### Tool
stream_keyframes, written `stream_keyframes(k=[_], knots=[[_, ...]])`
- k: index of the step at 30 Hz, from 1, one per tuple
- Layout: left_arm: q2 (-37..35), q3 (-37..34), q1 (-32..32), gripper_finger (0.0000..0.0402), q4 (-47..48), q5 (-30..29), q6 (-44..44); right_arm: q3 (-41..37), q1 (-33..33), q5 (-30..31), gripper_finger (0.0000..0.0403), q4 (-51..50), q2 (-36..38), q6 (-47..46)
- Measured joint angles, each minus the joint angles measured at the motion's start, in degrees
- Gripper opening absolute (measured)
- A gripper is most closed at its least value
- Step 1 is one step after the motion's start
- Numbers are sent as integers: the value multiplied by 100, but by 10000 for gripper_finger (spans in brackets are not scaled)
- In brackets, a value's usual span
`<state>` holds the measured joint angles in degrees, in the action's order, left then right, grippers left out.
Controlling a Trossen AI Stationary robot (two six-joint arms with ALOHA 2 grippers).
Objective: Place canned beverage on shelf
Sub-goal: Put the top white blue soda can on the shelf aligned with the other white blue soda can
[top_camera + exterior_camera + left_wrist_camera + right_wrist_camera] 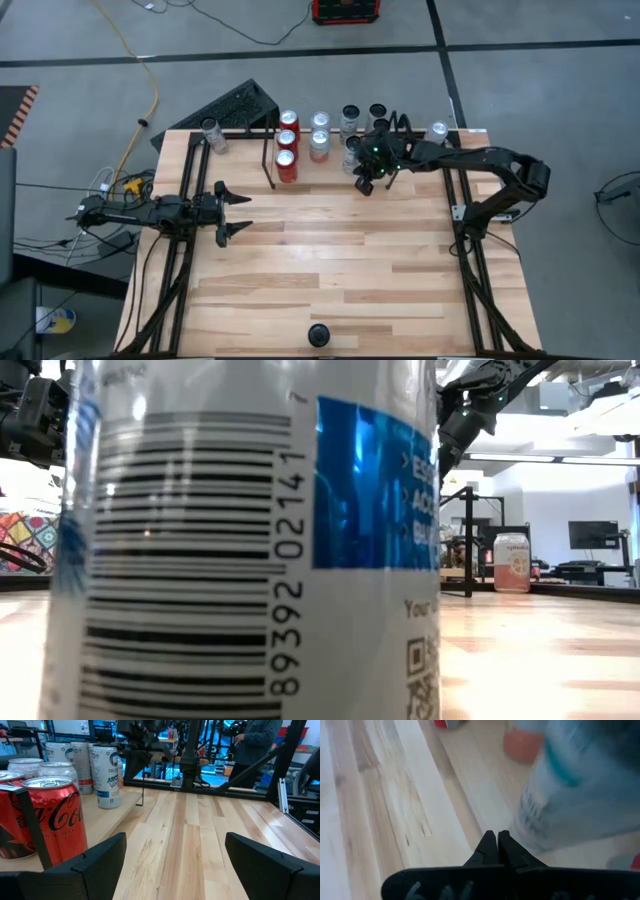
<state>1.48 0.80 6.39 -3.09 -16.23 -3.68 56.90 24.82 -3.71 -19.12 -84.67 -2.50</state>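
Here, your right claw (366, 183), pinched shut and empty, hangs beside the silver cans (350, 121) at the shelf (268, 150) on the tabletop's (340, 260) far edge, while your left claw (236, 213) waits wide open facing across the bare tabletop.

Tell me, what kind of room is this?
Probably a robotics lab or workshop: a wooden table with two dark arms on rails, monitors and equipment racks behind, cables across the concrete floor.

Grey concrete floor (560, 90) with dark seams; yellow cable (150, 95); red crate (345, 10); wall monitor (593, 535); person (255, 742) standing behind.
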Motion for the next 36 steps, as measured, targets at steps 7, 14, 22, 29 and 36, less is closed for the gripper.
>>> stream_keyframes(k=[7,14,22,29,36], knots=[[2,0,0,327,2,0,0,-9,45,4,0,50,-6,100],[1,0,-1,327,0,-1,0,-8,120,-71,0,105,-4,105],[0,0,0,327,1,-1,0,381,264,5,0,-210,-4,392],[0,0,-2,327,0,0,0,612,456,25,0,-296,-3,579],[2,0,0,327,2,-2,0,612,576,-72,0,-303,-2,759]])
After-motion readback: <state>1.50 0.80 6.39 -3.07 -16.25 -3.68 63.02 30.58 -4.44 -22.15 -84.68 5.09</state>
